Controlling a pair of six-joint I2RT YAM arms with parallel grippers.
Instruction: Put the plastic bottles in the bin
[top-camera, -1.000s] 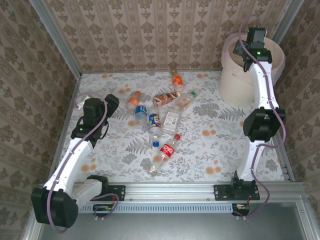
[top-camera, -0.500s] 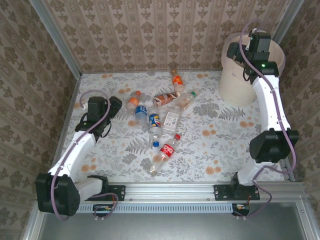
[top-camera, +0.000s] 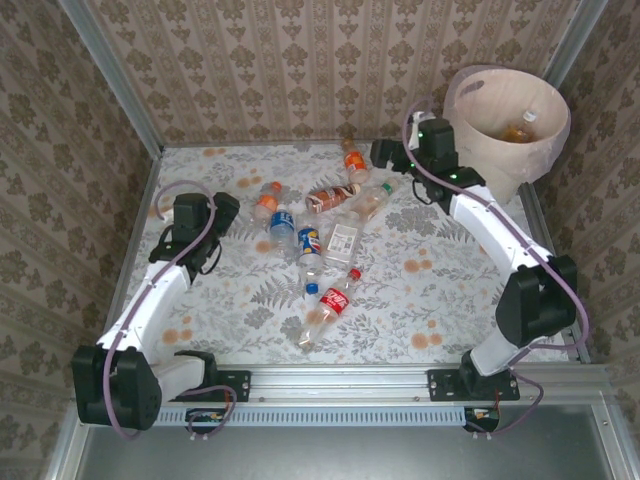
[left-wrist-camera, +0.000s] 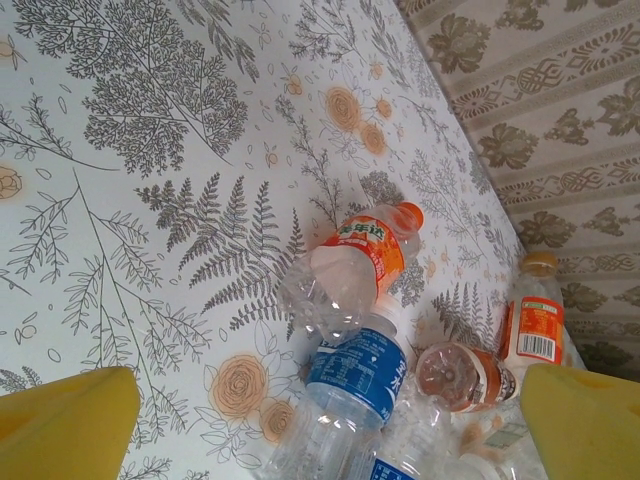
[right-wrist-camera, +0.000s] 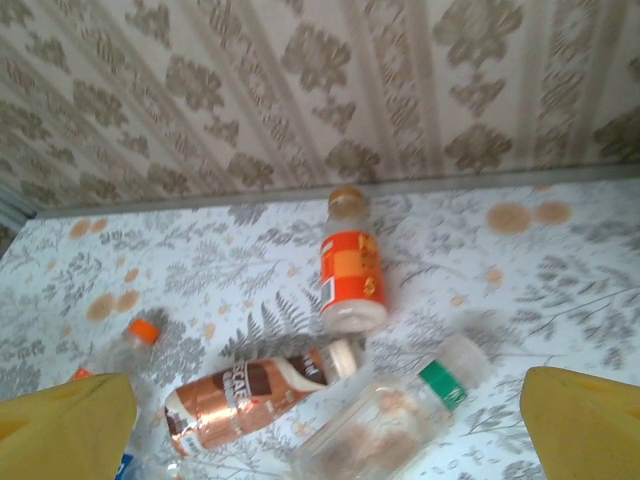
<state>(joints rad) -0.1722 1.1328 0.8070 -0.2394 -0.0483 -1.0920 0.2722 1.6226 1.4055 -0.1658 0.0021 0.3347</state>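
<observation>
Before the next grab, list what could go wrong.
1. The orange-label bottle lies against the blue-label bottle ahead of the open left tool: closing may pinch both or send one rolling.
2. The brown-label bottle and green-capped bottle lie close together ahead of the open right tool: grabbing one may knock the other away.

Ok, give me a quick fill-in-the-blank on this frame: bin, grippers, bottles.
1. The bin stands at the far ____ corner of the table.
2. The left gripper and right gripper both have ____ jaws.
3. In the right wrist view, the clear bottle beside the brown-labelled bottle has a ____ cap.
Missing words: right; open; green.
</observation>
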